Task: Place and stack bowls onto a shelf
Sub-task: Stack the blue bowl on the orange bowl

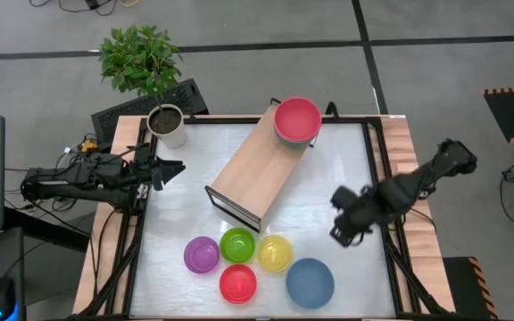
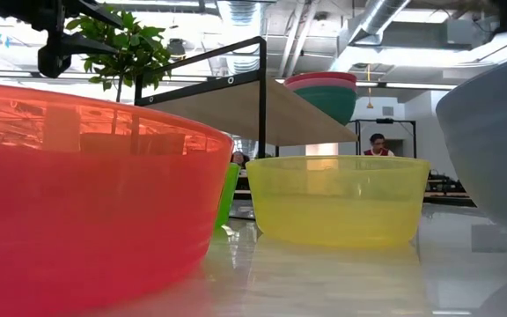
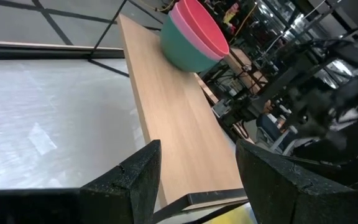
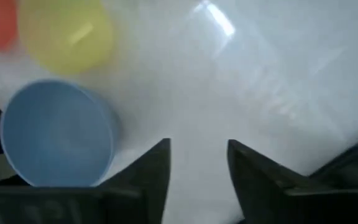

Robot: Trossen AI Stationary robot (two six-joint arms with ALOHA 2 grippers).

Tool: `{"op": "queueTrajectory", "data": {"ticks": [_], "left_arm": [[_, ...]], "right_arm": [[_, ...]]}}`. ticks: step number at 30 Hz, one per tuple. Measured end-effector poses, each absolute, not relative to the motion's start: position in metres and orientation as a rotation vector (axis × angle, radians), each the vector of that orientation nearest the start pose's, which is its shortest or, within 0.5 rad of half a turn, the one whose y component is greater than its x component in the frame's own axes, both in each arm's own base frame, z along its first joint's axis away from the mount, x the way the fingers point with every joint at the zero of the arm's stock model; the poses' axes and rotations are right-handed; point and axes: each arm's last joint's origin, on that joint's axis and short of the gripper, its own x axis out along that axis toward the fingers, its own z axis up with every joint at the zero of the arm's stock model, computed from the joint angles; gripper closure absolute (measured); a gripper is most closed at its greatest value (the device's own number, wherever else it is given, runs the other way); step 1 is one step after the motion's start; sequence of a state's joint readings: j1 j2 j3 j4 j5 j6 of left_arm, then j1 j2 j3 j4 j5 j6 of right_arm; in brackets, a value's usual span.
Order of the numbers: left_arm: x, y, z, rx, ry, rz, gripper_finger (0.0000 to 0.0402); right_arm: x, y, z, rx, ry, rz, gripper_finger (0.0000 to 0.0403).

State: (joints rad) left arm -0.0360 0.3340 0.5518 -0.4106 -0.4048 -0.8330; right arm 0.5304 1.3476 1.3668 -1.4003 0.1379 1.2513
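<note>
Nearest the low camera: small red translucent plastic bowl, filling the foreground, with the small yellow plastic bowl just behind.
Right gripper: fingers apart, holding nothing, over bare table at the right side.
Key relation: large blue round plastic bowl lies just toward the front edge and slightly inward from the right gripper; the right arm is far nearer than the left (my judgement: it is the likely next pick).
Left gripper: fingers spread, empty, parked at the left edge beside the white pot of soil.
Shelf: long light-wood board on a dark metal frame, running diagonally mid-table; a red-pink bowl nested on a teal one sits at its far end.
Still on the table: purple bowl, green bowl, grouped with red and yellow (close neighbours, but none blocks the blue one).
</note>
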Motion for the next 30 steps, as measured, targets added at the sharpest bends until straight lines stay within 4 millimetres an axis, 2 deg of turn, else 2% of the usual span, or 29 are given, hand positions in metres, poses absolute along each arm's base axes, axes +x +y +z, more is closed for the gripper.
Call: {"op": "queueTrajectory", "data": {"ticks": [5,11,19,26,30], "left_arm": [[0.09,0.008,0.283,-0.778,0.027,0.424,0.0209],[0.09,0.008,0.283,-0.782,0.033,0.41,0.0209],[0.09,0.008,0.283,-0.786,0.034,0.409,0.0209],[0.09,0.008,0.283,-0.79,0.034,0.41,0.0209],[0.09,0.008,0.282,-0.802,0.038,0.413,0.0209]], "right_arm": [[0.2,0.134,0.282,0.712,1.213,-0.453,0.0162],[0.205,0.148,0.242,0.842,1.145,-0.35,0.0161],[0.199,0.147,0.219,0.773,1.17,-0.319,0.0163],[0.213,0.162,0.198,0.671,1.233,-0.185,0.0163],[0.217,0.167,0.187,0.664,1.278,-0.184,0.0163]]}}
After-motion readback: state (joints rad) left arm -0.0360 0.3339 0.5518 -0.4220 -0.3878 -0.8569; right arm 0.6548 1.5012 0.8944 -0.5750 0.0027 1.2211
